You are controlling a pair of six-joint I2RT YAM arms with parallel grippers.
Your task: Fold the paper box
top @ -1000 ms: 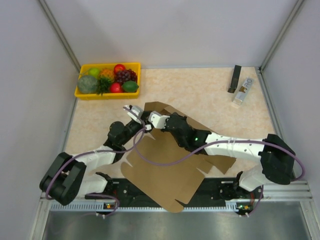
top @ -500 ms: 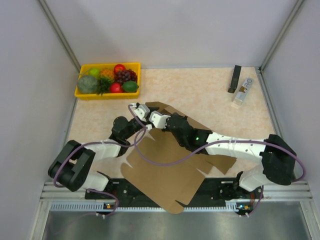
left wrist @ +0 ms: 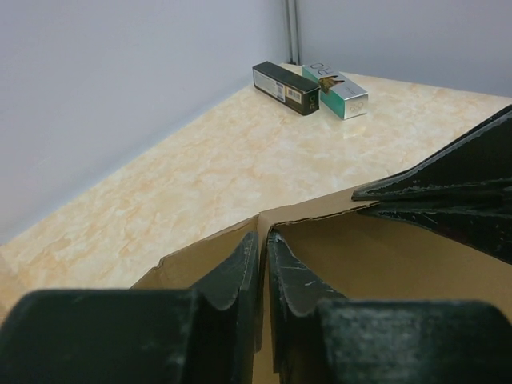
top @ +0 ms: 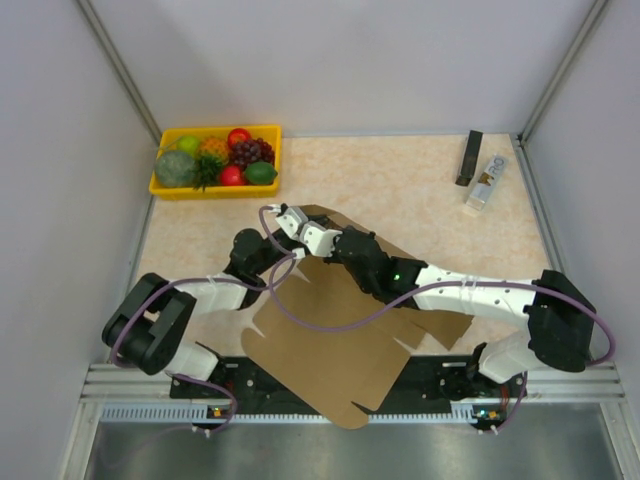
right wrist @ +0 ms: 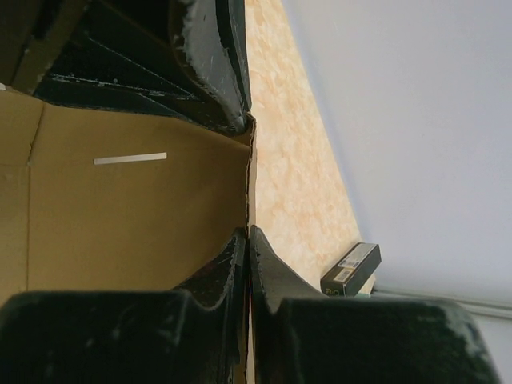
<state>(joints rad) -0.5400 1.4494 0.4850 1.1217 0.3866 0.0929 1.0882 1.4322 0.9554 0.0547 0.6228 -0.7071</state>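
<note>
On the table (top: 430, 190), both jaws pinch the brown paper box (top: 330, 345) by one flap

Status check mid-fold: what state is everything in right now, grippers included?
paper box: not yet formed, mostly flat sheet, far flap raised.
left gripper: shut on the raised flap's edge.
right gripper: shut on the same edge.
yellow tray: holds fruit, far left corner.
black carton: lying flat, far right.
silver-green carton: lying flat beside it.
</note>
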